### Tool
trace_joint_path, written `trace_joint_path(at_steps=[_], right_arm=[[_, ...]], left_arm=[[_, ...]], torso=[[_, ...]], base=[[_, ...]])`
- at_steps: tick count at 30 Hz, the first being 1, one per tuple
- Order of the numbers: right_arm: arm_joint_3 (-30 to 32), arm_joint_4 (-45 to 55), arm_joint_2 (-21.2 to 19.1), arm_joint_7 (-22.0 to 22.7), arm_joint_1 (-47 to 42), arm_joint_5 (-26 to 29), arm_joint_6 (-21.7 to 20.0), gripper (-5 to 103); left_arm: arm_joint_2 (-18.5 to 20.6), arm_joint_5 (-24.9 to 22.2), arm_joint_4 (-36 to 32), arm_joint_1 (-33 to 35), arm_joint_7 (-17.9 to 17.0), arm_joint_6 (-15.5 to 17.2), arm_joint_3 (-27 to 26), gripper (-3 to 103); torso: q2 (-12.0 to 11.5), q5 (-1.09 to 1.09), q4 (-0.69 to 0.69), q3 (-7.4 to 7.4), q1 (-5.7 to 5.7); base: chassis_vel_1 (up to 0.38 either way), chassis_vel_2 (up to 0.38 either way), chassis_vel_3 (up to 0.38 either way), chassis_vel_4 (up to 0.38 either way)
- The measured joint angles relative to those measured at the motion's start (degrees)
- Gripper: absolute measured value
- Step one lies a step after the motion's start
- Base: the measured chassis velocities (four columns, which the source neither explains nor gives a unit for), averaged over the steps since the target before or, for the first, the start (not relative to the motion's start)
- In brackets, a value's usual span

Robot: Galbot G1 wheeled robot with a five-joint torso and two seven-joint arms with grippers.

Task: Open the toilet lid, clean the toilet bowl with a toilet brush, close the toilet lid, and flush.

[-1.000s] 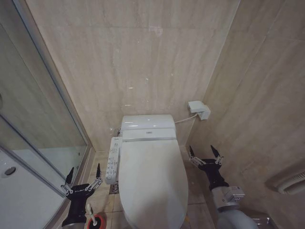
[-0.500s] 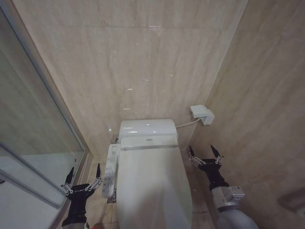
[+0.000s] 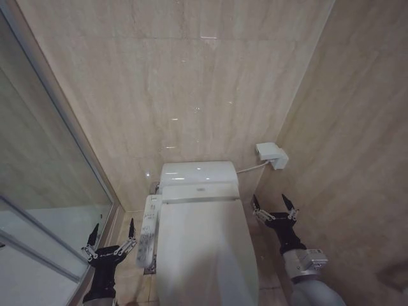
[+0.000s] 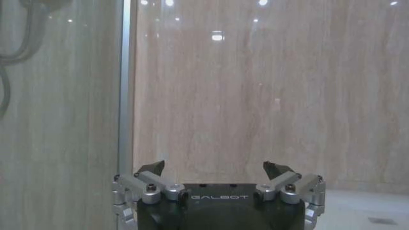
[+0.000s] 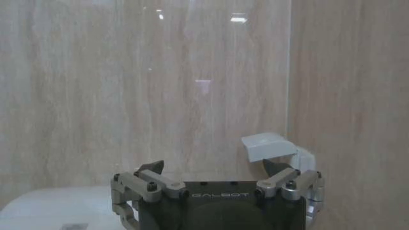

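Observation:
The glossy white toilet lid lies shut over the toilet, so the toilet bowl is hidden beneath it. The toilet brush is out of view. My left gripper hovers open to the left of the toilet, beside its side control panel, with nothing between its fingers. My right gripper hangs open to the right of the toilet, near the side wall, also holding nothing. In the left wrist view the left gripper faces the beige wall; in the right wrist view the right gripper faces the wall with the white box.
A white tank unit sits behind the lid against the beige tiled back wall. A white box with a cable is fixed on the right wall. A glass shower partition closes off the left side.
The whole picture has shifted: the camera tilted up, so the toilet sits lower in view and the red brush holder left the bottom edge. Both grippers keep their places and stay open.

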Motion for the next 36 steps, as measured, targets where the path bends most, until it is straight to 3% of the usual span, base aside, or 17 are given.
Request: trace_joint_path(at_steps=[36], right_arm=[[0.00,0.00,0.00,0.00,-0.03,0.00,0.00,100]], left_arm=[[0.00,0.00,0.00,0.02,0.00,0.00,0.00,100]], torso=[[0.01,0.00,0.00,-0.02,-0.04]], base=[[-0.005,0.007,0.005,-0.006]])
